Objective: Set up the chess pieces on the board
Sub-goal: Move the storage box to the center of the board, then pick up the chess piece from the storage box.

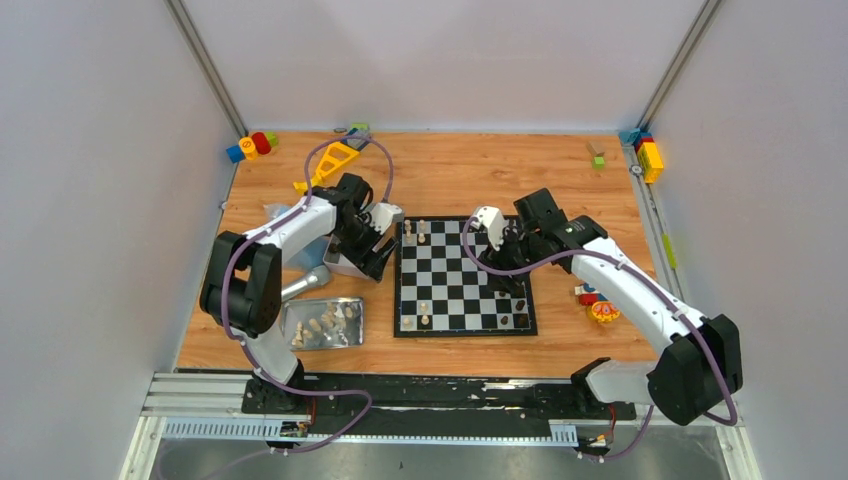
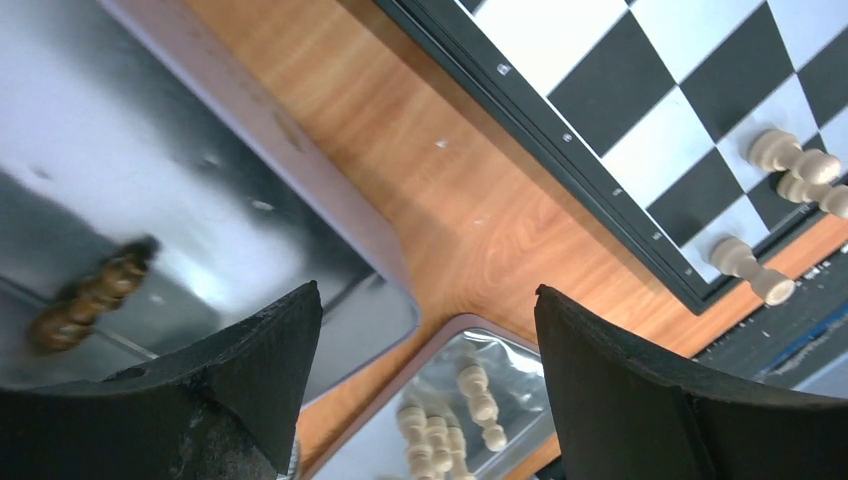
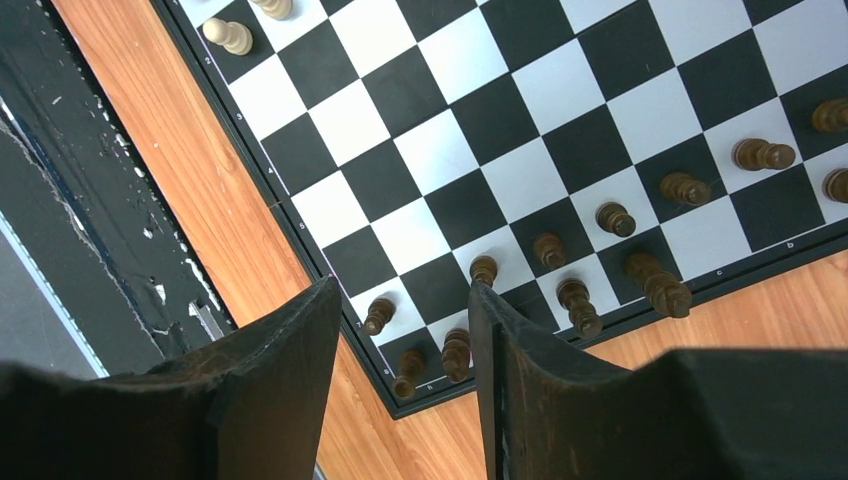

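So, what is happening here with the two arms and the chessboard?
Two robot arms are setting up chess. The right gripper hangs open and empty above the dark pieces at the right edge of the board. The left gripper, also open and empty, is over the table near a metal tray of cream pieces. A few more stand on the board.

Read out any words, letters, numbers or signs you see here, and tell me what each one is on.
"b" and "c": tiny letters on the near border of the board, seen in the right wrist view and only just legible.
Other marks along that border: too small to read.
Blocks: any markings are too small and blurred to read.
Nothing else legible.
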